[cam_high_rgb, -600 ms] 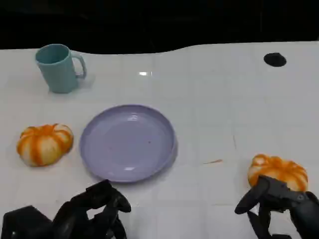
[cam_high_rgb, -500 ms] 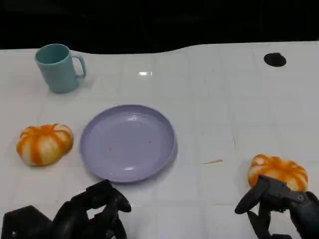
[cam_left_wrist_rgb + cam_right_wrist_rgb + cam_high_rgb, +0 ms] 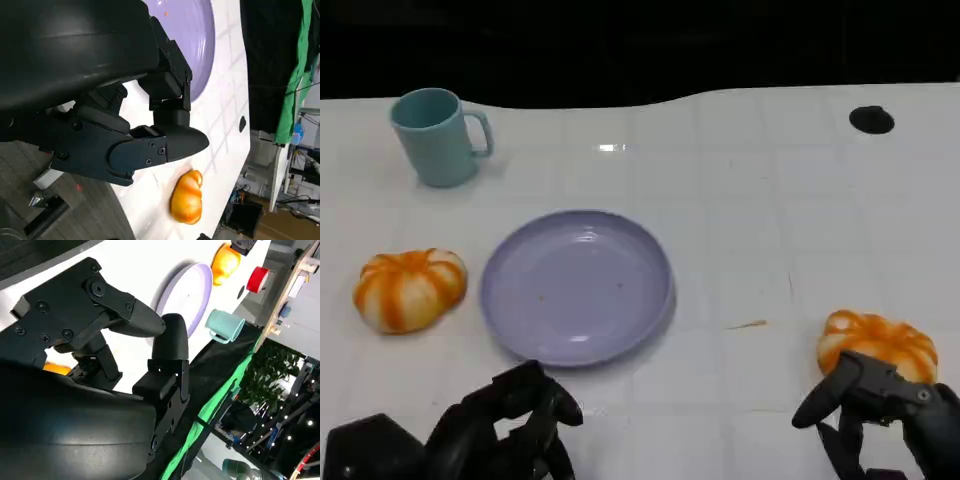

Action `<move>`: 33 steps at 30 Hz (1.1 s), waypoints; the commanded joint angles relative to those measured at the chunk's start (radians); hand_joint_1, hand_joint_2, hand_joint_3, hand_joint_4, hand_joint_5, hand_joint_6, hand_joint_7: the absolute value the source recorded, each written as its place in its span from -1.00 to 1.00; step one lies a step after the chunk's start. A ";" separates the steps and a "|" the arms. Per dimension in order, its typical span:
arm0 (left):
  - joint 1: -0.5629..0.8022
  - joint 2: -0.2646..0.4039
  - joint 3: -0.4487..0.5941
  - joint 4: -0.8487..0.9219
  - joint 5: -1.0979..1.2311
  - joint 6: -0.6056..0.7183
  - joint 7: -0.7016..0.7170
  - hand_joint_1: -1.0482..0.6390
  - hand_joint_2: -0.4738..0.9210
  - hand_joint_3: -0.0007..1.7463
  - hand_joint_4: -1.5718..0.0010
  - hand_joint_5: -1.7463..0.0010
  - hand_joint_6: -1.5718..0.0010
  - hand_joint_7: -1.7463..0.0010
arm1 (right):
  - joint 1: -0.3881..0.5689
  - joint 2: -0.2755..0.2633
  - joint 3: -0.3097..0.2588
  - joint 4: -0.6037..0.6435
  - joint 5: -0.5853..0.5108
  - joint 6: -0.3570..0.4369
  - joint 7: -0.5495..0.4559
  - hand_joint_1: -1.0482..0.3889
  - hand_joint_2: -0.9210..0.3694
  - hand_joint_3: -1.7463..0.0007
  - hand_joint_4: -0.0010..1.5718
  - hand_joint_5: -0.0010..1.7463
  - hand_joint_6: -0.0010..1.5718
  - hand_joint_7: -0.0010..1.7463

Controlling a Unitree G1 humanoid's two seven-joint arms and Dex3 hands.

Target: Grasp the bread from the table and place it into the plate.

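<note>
Two orange-and-white striped breads lie on the white table: one (image 3: 410, 290) left of the plate, one (image 3: 878, 343) at the right near the front edge. Between them sits the lavender plate (image 3: 577, 287), with nothing on it. My right hand (image 3: 880, 415) hovers just in front of the right bread with its fingers closed, holding nothing; a sliver of that bread (image 3: 57, 369) shows under it in the right wrist view. My left hand (image 3: 505, 430) sits low at the front left, in front of the plate, holding nothing. The left wrist view shows my left hand's fingers (image 3: 150, 145), the plate (image 3: 200, 40) and the right bread (image 3: 187, 197).
A teal mug (image 3: 438, 136) stands at the back left, handle to the right. A small black round spot (image 3: 871, 120) marks the table's back right. The table's dark far edge runs across the top. Bare table lies between the plate and the right bread.
</note>
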 commanded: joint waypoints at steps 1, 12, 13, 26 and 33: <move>0.000 0.009 0.003 -0.002 0.000 -0.004 -0.002 -0.59 0.97 -0.29 -0.06 -1.00 0.12 -0.72 | 0.002 -0.007 -0.010 -0.004 0.014 -0.002 0.002 0.10 -0.33 -0.31 0.10 1.00 -0.02 0.58; 0.000 0.010 0.002 0.006 0.000 -0.018 -0.007 -0.59 0.98 -0.31 -0.06 -1.00 0.13 -0.71 | 0.001 -0.005 -0.014 -0.004 0.023 -0.008 0.000 0.13 -0.31 -0.32 -0.01 0.94 -0.07 0.49; 0.000 0.011 0.002 0.006 0.002 -0.021 -0.007 -0.60 0.97 -0.31 -0.06 -1.00 0.13 -0.71 | 0.002 -0.001 -0.015 -0.010 0.025 -0.003 -0.002 0.12 -0.32 -0.31 -0.03 0.91 -0.08 0.46; 0.001 0.013 0.001 0.002 0.002 -0.018 -0.006 -0.58 1.00 -0.33 -0.05 -1.00 0.13 -0.71 | -0.010 -0.022 -0.058 -0.082 -0.097 0.003 -0.051 0.06 -0.25 -0.07 -0.47 0.39 -0.43 0.02; -0.001 0.012 0.002 0.004 -0.005 -0.012 -0.009 -0.57 1.00 -0.33 -0.05 -1.00 0.14 -0.71 | -0.013 -0.076 -0.085 -0.144 -0.249 0.064 -0.053 0.04 -0.26 0.04 -0.64 0.12 -0.37 -0.41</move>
